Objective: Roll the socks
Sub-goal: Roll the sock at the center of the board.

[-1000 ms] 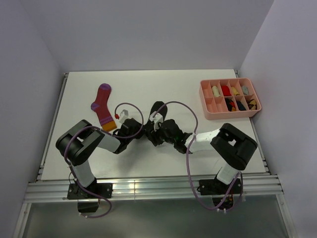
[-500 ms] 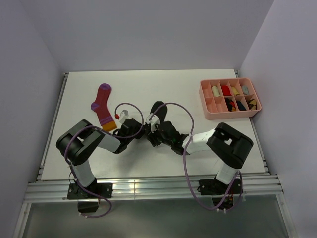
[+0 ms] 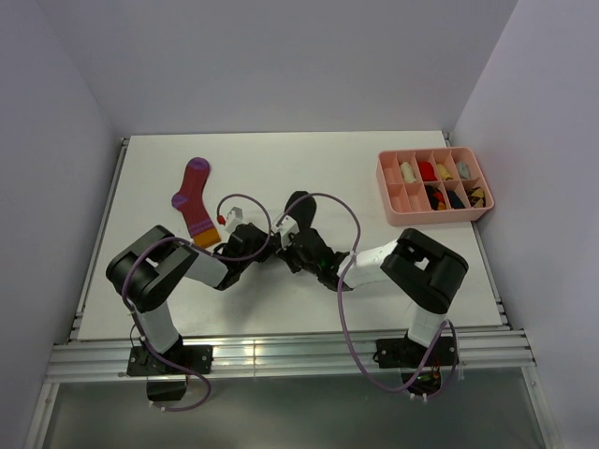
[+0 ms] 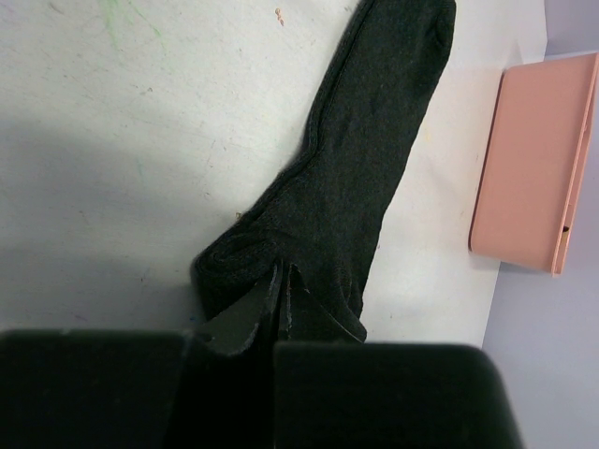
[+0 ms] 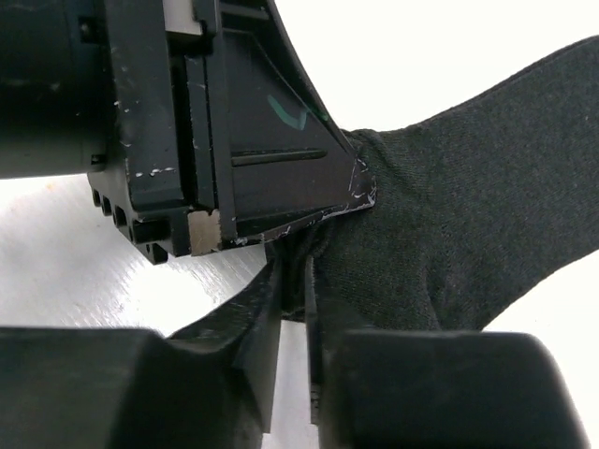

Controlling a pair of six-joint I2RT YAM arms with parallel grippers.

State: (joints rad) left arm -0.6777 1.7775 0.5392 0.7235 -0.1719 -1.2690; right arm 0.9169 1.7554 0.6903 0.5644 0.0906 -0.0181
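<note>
The left gripper has its two dark fingers drawn together, nipping the bunched near end of a black knit sock. The right gripper comes in from the other side, its fingers pressed close on a fold of the same fabric, almost nose to nose with the left one. From that pinch the sock lies flat and straight across the table, away from the arms. Only a thick lip has been turned over at the near end, so I'd say the roll has barely begun.

Both tools crowd one small spot, which looks like the main worry. A careless turn could knock one set of fingers against the other. Each grip takes little cloth, so a tug apart might pull the fold free and let it flop open.

Further out, a long magenta sock with purple stripes and an orange cuff lies to the left, well apart. A pink plastic compartment tray with small coloured bundles in it sits at the far right. All this is on a white tabletop, scuffed with faint marks, closed in by pale lavender walls.
</note>
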